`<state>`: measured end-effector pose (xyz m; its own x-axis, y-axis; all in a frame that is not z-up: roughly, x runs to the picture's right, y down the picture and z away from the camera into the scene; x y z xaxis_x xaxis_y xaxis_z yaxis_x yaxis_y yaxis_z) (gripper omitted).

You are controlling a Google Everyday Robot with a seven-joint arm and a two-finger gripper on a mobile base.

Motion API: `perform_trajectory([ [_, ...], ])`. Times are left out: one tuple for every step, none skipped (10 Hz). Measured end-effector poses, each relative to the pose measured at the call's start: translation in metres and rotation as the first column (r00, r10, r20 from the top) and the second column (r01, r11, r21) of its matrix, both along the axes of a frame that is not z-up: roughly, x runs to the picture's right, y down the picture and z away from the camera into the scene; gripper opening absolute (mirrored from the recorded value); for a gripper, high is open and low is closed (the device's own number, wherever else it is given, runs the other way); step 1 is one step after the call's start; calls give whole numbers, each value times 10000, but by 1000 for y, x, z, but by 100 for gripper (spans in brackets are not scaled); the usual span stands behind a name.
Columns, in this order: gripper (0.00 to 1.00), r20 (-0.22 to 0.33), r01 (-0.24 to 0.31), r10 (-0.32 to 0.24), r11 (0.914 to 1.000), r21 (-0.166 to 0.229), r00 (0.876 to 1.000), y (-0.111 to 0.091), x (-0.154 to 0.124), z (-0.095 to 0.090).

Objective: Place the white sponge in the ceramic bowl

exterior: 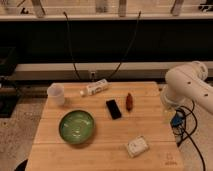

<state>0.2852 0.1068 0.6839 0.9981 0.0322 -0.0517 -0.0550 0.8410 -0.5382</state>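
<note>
The white sponge (137,146) lies flat near the front right of the wooden table (100,155). The ceramic bowl (76,126), green and glossy, sits at the front left, well apart from the sponge. Nothing shows inside the bowl. My gripper (170,111) hangs at the end of the white arm (190,84), just off the table's right edge. It is to the right of and behind the sponge and touches nothing on the table.
A translucent white cup (56,93) stands at the back left. A white bottle (95,88) lies on its side at the back. A black flat object (113,109) and a brown object (129,101) lie mid-table. Cables (187,127) hang beside the right edge.
</note>
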Motion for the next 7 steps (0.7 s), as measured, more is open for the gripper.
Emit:
perform_trajectory([
  [80, 0, 1, -1, 10000, 0, 10000, 0, 0, 0],
  [80, 1, 0, 0, 10000, 0, 10000, 0, 0, 0],
  [80, 1, 0, 0, 10000, 0, 10000, 0, 0, 0],
  [80, 0, 1, -1, 10000, 0, 10000, 0, 0, 0],
  [80, 4, 18, -18, 10000, -5, 10000, 1, 0, 0],
  [80, 29, 83, -83, 10000, -35, 10000, 4, -2, 1],
  [80, 150, 337, -336, 9994, -126, 9993, 17, -13, 5],
])
